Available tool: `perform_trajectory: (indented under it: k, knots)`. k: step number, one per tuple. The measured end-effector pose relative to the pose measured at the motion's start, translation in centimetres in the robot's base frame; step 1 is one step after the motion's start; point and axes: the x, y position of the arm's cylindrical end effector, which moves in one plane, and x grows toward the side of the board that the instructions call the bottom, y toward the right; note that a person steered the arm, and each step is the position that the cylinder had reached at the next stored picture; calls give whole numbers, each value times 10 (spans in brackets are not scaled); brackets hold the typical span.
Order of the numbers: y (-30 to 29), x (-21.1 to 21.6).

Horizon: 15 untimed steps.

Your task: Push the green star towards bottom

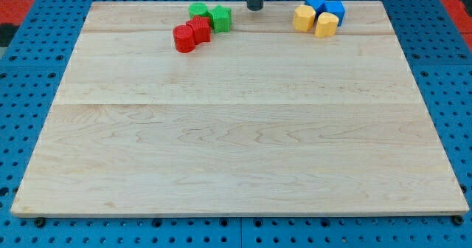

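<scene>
The near part of the pale wooden board (236, 159) is lying bare across the middle of the view, its grain running left to right, resting on a blue perforated table (29, 93) that is showing around its edges.

Farther back, left of centre, a cluster of four blocks is sitting close together. Nearest is a red cylinder-like block (184, 39), touching a second red block (200, 31) just to its right and slightly farther; the exact shape of that second one is hard to make out. Beyond these, a green star-like block (220, 18) is sitting at the cluster's right end, touching or almost touching the second red block. A second green block (198, 11), rounder in outline, is sitting just to its left and a little farther.

On the right, well apart from that cluster, two yellow blocks (304, 18) (326, 24) are sitting side by side, with two blue blocks (316, 4) (335, 9) just behind them at the far edge.

My tip (255, 9) is standing at the far edge, between the two clusters, just right of and slightly beyond the green star-like block, apart from it. The arm is carrying a plain dark rod, with no hand to open or close.
</scene>
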Motion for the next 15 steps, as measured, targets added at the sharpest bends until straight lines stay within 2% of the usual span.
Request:
perform_trajectory:
  k: [1,2,3,4,5,6,7,9,10,12,15]
  knots:
    - [-41,7]
    - [-75,42]
    - [-53,81]
    - [-72,106]
    - [-64,137]
    - [-70,180]
    - [-72,195]
    - [-109,175]
    - [-114,210]
    - [-114,221]
    - [-73,324]
